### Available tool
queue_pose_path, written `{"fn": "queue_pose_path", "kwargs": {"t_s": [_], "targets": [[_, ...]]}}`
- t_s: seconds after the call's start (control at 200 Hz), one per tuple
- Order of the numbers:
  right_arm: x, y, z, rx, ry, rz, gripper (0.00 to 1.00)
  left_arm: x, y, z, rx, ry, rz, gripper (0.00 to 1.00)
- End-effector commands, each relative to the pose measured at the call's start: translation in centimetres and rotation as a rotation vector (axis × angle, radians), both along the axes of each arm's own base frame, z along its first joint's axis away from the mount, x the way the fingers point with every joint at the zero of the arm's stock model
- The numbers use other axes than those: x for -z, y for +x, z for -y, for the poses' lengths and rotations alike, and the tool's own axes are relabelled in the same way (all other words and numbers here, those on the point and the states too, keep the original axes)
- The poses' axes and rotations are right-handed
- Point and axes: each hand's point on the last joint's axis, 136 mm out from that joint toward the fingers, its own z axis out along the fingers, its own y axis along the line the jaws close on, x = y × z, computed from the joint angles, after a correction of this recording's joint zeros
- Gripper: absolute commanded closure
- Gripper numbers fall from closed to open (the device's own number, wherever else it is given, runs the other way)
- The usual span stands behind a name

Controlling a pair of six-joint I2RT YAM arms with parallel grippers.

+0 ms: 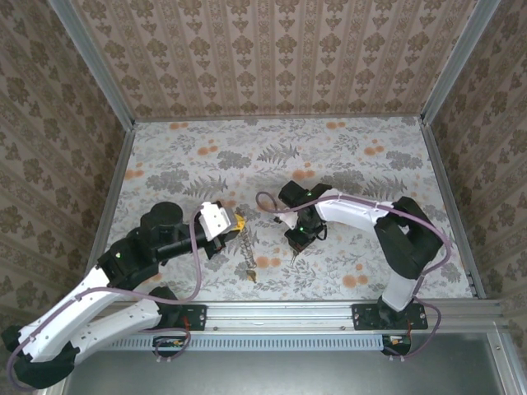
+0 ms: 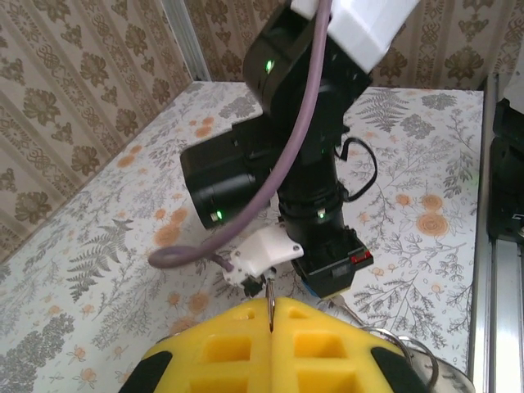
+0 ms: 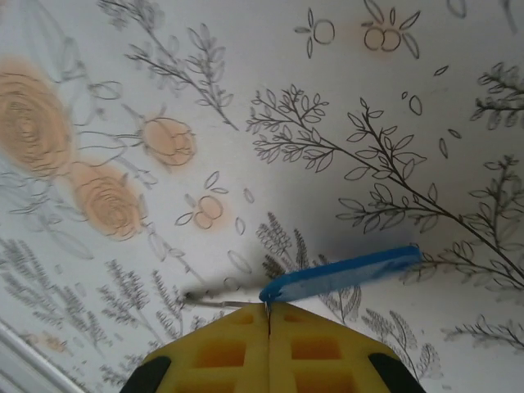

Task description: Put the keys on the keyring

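Note:
My left gripper (image 1: 237,220) is shut on the keyring, and a thin metal loop (image 2: 269,301) stands edge-on between its yellow fingertips (image 2: 229,348). The silvery chain (image 1: 248,259) hangs down from it in the air. More of the ring's wire (image 2: 413,348) curves out at the lower right of the left wrist view. My right gripper (image 1: 296,245) points down just right of the chain. Its yellow fingers (image 3: 327,348) are shut on a key whose blue head (image 3: 340,274) is seen edge-on, with a silvery blade (image 3: 217,301) sticking out left, just above the table.
The floral tablecloth (image 1: 346,156) is bounded by patterned walls on three sides and a metal rail (image 1: 329,311) along the near edge. The right arm's black wrist and purple cable (image 2: 270,188) stand close in front of my left gripper.

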Motion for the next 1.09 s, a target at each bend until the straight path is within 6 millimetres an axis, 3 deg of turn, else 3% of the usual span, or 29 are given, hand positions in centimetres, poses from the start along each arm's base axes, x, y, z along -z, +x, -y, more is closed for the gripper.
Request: {"fn": "queue_pose_path", "kwargs": {"t_s": [0.0,0.125,0.29,0.385,0.605,0.93,1.09], "targets": [[1.1,0.3,0.3,0.02,-0.039,0.012,1.0,-1.4,0.0,-0.4,-0.025,-0.05,0.025,1.0],[1.3,0.4,0.3,0.019,-0.039,0.019,1.0,-1.3,0.0,-0.4,-0.026,-0.049,0.025,1.0],[0.4,0.6,0.0,0.028,-0.013,0.041,0.69,-1.3,0.1,-0.4,-0.031,-0.046,0.026,1.0],[-0.3,0.7,0.1,0.035,-0.003,0.062,0.61,-1.4,0.1,-0.5,-0.031,-0.048,0.028,1.0],[-1.4,1.1,1.8,0.053,-0.031,0.125,0.6,-1.4,-0.1,-0.4,-0.026,-0.054,0.029,1.0],[-0.2,1.5,0.9,0.025,-0.028,0.08,0.7,-1.4,-0.1,-0.5,-0.027,-0.05,0.032,1.0],[0.3,1.6,0.4,0.014,-0.017,0.057,0.71,-1.4,0.0,-0.4,-0.028,-0.046,0.034,1.0]]}}
